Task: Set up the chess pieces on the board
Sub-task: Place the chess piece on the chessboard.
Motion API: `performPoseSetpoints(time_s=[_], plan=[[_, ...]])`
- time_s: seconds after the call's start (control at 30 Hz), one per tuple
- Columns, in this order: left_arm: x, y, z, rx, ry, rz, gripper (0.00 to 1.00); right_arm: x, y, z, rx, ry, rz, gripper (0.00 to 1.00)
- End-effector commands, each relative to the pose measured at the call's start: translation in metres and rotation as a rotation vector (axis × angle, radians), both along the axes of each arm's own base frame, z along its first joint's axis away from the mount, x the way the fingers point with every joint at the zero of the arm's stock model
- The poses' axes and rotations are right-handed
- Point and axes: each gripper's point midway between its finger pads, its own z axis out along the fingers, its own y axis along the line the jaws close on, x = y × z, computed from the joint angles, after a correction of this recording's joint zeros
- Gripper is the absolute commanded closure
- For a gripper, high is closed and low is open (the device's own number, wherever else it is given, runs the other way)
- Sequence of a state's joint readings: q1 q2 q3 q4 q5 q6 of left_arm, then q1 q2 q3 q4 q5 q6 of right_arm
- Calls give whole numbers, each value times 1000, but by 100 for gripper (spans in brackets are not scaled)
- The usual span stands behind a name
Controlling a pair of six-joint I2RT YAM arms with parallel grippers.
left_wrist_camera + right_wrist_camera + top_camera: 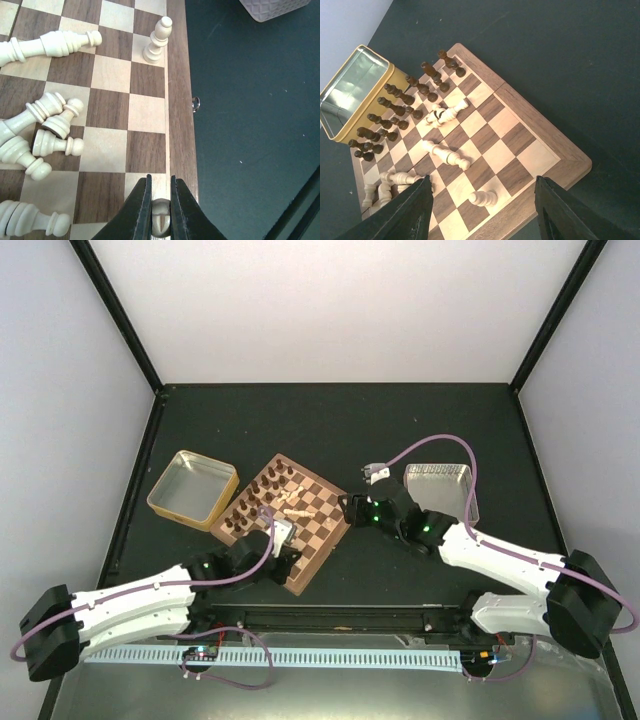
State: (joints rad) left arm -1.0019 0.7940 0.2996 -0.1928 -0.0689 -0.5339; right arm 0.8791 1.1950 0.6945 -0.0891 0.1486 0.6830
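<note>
The board (318, 532) lies at table centre and also shows in the right wrist view (520, 130). Dark brown pieces (395, 107) stand in two rows along its far-left side. Several cream pieces (45, 125) lie toppled on the squares, and more cream pieces (445, 155) lie mid-board. One cream piece (157, 40) stands by the right rim and also shows in the right wrist view (484, 198). My left gripper (160, 200) is shut on a small cream piece (161, 220) over the board's near right edge square. My right gripper (480, 210) is open and empty, hovering above the board's right edge.
A gold-tan tin (192, 485) stands open left of the board, touching its corner. A pale rectangular tray (440, 485) lies at the right, behind the right arm. A small metal latch (196, 103) sticks out of the board's rim. Dark table mat surrounds everything.
</note>
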Motion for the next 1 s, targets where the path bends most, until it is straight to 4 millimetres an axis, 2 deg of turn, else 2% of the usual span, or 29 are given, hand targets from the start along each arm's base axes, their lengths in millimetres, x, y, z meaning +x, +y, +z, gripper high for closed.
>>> performPoseSetpoints(time_s=[0.0,0.33,0.47,0.67,0.8,0.97], plan=[[12,-8,8,-31,-71,34,97,5,-2,-1,1,-4,-28,44],[31,-21,5,36,-149,59,97,5,-1,-4,-2,0,-24,44],[32,-24,3,57,-156,47,93,4,-2,-6,-7,1,-24,44],[29,-24,6,58,-141,41,68,2,-4,-2,1,-1,-23,43],[28,-27,22,32,-133,35,58,-3,-3,2,13,9,-4,43],[41,-15,49,17,-145,130,48,-20,9,3,-27,81,116,43]])
